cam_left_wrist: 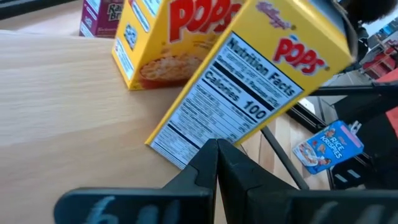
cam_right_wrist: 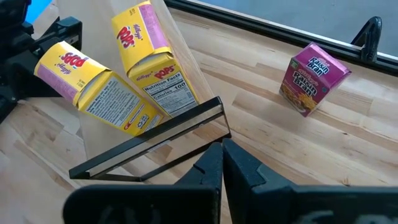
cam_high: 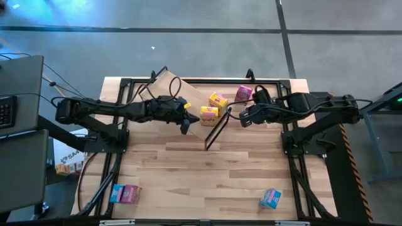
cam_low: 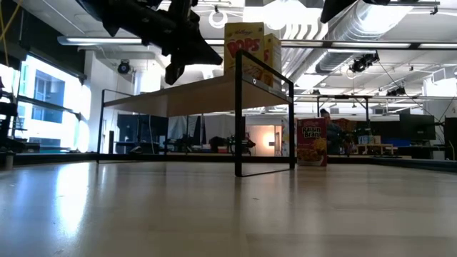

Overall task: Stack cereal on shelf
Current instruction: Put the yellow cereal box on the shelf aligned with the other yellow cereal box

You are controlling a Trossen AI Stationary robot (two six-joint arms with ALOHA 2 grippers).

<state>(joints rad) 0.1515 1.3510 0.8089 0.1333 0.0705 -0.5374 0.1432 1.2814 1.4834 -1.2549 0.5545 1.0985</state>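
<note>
The shelf (cam_high: 179, 88), a light board on a black wire frame, stands skewed on the table's far half. Two yellow cereal boxes stand on its right end, one (cam_high: 209, 114) closer to my left gripper and one (cam_high: 218, 100) behind it. My left gripper (cam_high: 186, 120) is shut and hovers over the board just left of the closer box (cam_left_wrist: 249, 81). My right gripper (cam_high: 242, 117) is shut and hangs above the shelf's right frame end (cam_right_wrist: 149, 142), touching nothing. A pink cereal box (cam_high: 244, 93) stands on the tabletop beyond the shelf. My left gripper's shut fingertips (cam_left_wrist: 214, 149) show right at the lower edge of the closer yellow box's nutrition-facts side (cam_left_wrist: 205, 124), coming level from the table's left. I cannot tell whether they touch it. The box stands on the board.
A blue and a pink box (cam_high: 125, 193) lie together at the near left corner. Another blue box (cam_high: 270, 199) lies at the near right. Bare wood stretches across the table's middle (cam_high: 201, 169). Black arm stands flank both sides.
</note>
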